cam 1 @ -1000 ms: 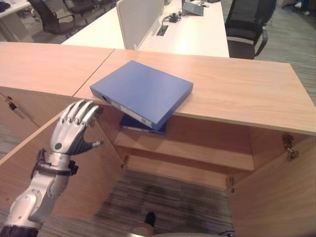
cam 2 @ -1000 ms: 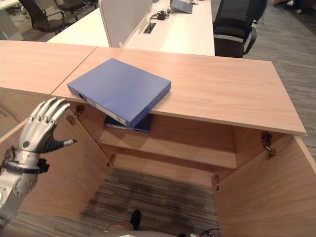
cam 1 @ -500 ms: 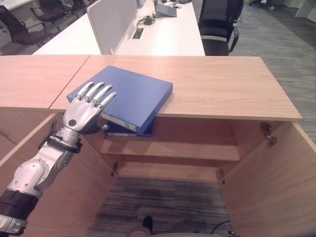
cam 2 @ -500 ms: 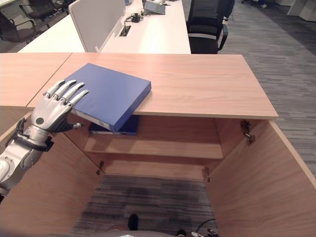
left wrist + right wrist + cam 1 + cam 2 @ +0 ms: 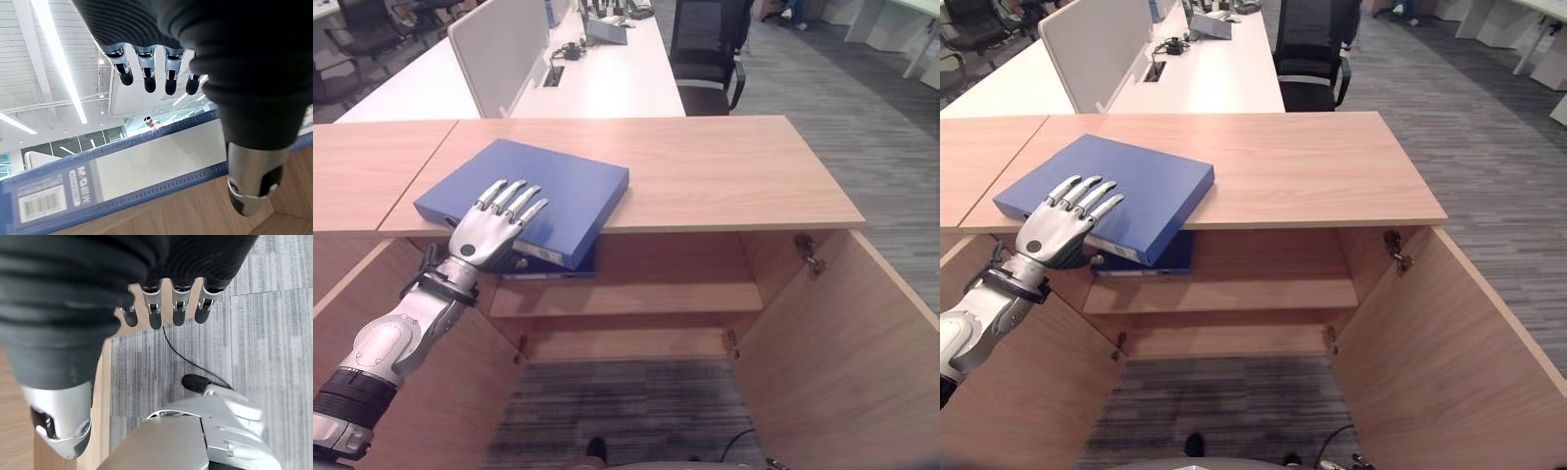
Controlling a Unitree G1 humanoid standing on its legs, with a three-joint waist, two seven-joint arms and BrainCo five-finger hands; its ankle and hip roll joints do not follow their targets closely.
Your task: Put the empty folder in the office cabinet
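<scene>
The blue folder point(image 5: 533, 196) is lying flat on the cabinet's top surface point(image 5: 724, 171), with its labelled spine projecting over the front edge above the open cabinet point(image 5: 636, 294). The left hand point(image 5: 489, 230) is laid at this overhanging corner; its fingers point(image 5: 146, 78) are straight above the cover and the thumb is seen under the spine, so nothing is gripped yet. The right hand point(image 5: 63, 333) is hanging open over the floor. The folder is judged stiff, light and rather smooth; it is best pinched at the overhanging spine. A second blue folder point(image 5: 553, 266) is lying on the shelf point(image 5: 636, 297) beneath.
</scene>
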